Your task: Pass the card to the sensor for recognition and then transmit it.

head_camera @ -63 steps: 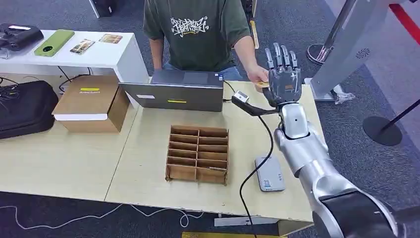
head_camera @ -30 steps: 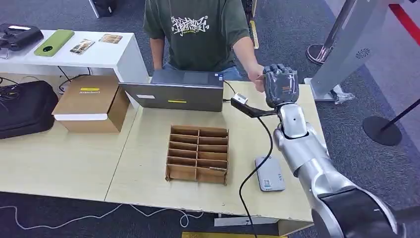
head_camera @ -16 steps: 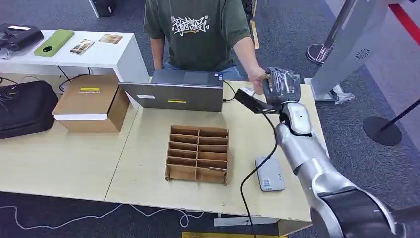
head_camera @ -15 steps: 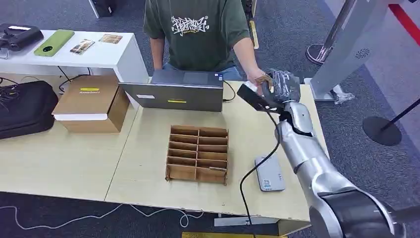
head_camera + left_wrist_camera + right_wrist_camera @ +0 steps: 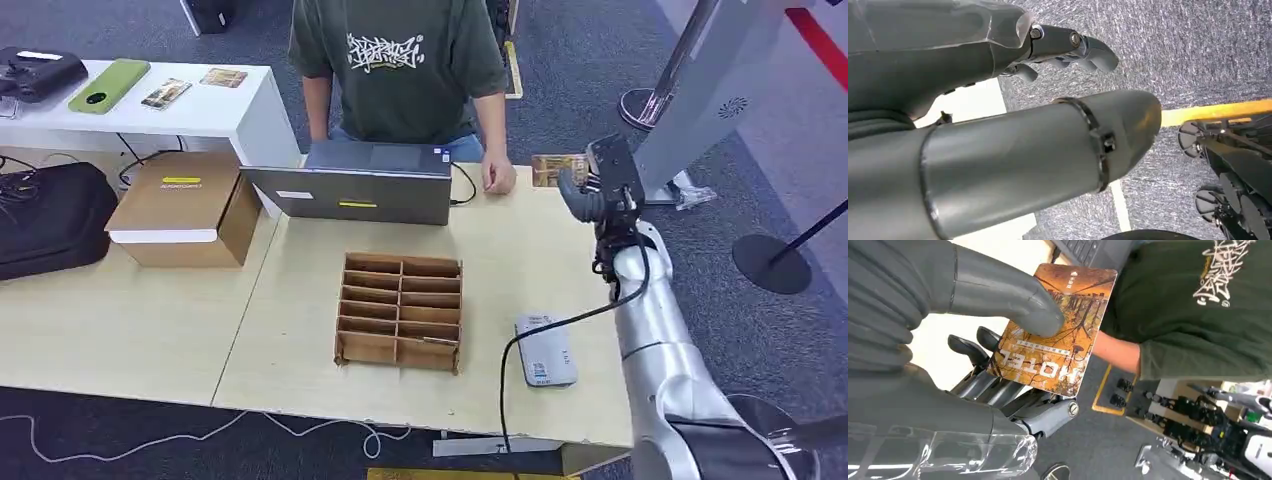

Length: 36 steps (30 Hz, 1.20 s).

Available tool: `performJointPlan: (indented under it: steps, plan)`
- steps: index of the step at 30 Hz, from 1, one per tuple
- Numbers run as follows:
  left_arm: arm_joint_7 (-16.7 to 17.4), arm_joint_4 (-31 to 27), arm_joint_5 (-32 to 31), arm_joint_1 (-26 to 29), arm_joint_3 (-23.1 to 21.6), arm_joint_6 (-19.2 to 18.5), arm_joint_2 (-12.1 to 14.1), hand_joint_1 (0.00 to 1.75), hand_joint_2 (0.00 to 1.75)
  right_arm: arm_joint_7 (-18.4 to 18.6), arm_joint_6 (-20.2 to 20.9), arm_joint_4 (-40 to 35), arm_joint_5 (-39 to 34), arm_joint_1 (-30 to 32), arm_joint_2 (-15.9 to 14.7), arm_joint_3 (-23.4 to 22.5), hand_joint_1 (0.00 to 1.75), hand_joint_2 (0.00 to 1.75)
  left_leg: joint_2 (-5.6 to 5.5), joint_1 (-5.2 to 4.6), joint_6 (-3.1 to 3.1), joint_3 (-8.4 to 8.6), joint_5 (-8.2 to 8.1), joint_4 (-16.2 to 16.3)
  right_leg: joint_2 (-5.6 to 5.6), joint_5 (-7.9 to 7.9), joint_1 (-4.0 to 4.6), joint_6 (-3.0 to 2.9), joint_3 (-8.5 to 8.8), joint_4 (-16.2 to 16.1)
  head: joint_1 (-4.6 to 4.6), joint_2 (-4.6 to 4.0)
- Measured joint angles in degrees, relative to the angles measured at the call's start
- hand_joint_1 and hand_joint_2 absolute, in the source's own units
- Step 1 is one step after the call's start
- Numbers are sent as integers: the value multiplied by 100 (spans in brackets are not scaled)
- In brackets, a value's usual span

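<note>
2 hands are showing across these views, and only 1 is carrying anything. Going left to right in the head view: a black bag (image 5: 50,218) is lying at the table's far left edge, a cardboard box (image 5: 185,206) is sitting shut beside it, and a grey laptop (image 5: 362,182) is standing open toward a person (image 5: 400,62) in a green shirt, whose hand (image 5: 497,177) is resting on the wooden table (image 5: 150,330). In front of the laptop a wooden divider tray (image 5: 400,310) is sitting with its rows of slots; nothing is visibly lying in them. To its right the grey sensor (image 5: 545,351) is lying flat near the table's front edge. Farthest right, the right hand (image 5: 598,185) is raised above the table's far right corner, gripping the card (image 5: 558,168), which is sticking out toward the person.

The right wrist view is showing what the head view is not: the card (image 5: 1060,330) is printed in orange with the word HOTEL, and the thumb (image 5: 1003,292) is pressing it against the dark fingers (image 5: 975,367). The left wrist view is showing the left hand (image 5: 1068,47) over grey carpet, fingers curling loosely apart and holding nothing.
</note>
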Motion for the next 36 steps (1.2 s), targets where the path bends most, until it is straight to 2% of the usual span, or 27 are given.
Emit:
performJointPlan:
  steps: [6,12,17,23,29,36]
  plan:
    - [-9,0,39,23,0,2,-42,0,0,297,2,-837,100,620,-103,72,175,175,0,2,0,1,0,0,0,0,0,0,0,0,0,0]
    - [-15,0,129,30,0,11,-79,0,0,551,6,-2067,332,1774,-159,175,175,175,-11,4,-1,-2,-4,-2,-10,-7,3,-1,0,0,-2,-2]
    - [-15,2,262,38,2,17,-114,0,0,588,-293,-3169,494,2956,-155,188,175,175,-12,2,1,-6,-11,-4,-11,-16,2,9,0,0,0,0]
    - [-15,4,352,56,7,22,-153,0,0,730,-606,-4025,713,3941,24,188,175,175,-10,2,0,-5,-13,-4,-9,-18,1,7,-1,-1,0,0]
    - [-15,9,418,56,9,61,-192,0,0,854,-780,-4545,970,4498,282,188,175,175,-7,3,-1,-3,-13,-5,-7,-19,1,6,0,-1,0,0]
    - [-15,9,385,53,9,72,-223,0,0,988,-850,-4669,1097,4684,606,188,175,175,-6,2,-1,-2,-12,-5,-3,-18,1,6,0,0,0,0]
